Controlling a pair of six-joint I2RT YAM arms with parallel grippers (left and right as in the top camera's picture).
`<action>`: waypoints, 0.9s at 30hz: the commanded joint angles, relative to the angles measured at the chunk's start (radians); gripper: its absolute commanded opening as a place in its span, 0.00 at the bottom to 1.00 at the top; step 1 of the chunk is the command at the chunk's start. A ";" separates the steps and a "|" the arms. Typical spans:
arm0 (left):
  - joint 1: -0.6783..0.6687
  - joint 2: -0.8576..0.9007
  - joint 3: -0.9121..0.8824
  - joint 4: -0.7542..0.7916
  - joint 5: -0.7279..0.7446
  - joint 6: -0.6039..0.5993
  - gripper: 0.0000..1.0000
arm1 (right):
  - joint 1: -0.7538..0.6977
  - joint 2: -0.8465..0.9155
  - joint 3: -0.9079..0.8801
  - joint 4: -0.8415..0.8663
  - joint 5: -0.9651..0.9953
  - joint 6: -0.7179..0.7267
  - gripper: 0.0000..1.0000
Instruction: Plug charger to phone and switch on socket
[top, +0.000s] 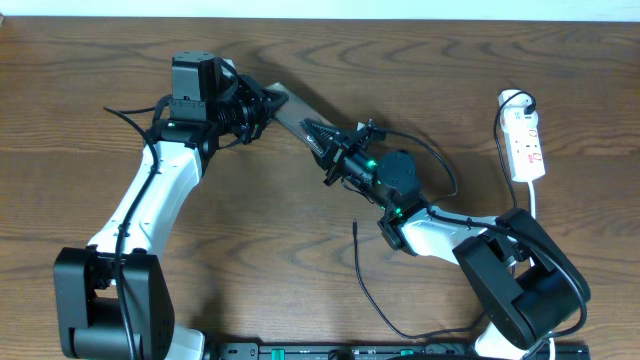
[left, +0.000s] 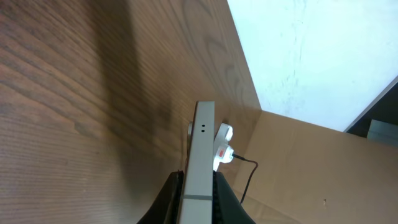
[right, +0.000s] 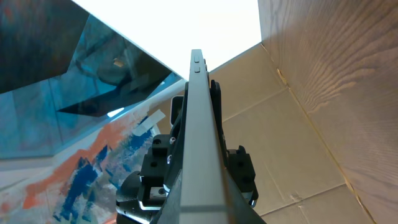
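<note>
one phone (top: 291, 113), one charger (top: 358, 268), one socket (top: 527, 148); two tools: left tool (top: 263, 106), right tool (top: 319, 138)

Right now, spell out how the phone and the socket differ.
The phone is gripped at its ends by the left gripper and the right gripper; the socket lies untouched on the table. The phone is a brownish-grey slab; the socket is white with red marks. The socket has a black plug at one end; the phone shows nothing plugged in. Both are oblong.
</note>
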 joint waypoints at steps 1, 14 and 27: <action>0.000 -0.024 0.013 -0.006 -0.017 0.072 0.07 | 0.016 -0.002 0.013 0.007 0.005 -0.060 0.01; 0.000 -0.024 0.011 -0.006 -0.017 0.096 0.07 | 0.016 -0.002 0.013 0.010 0.005 -0.060 0.01; 0.000 -0.024 0.011 0.029 -0.042 -0.031 0.08 | 0.017 -0.002 0.013 0.037 0.027 -0.060 0.01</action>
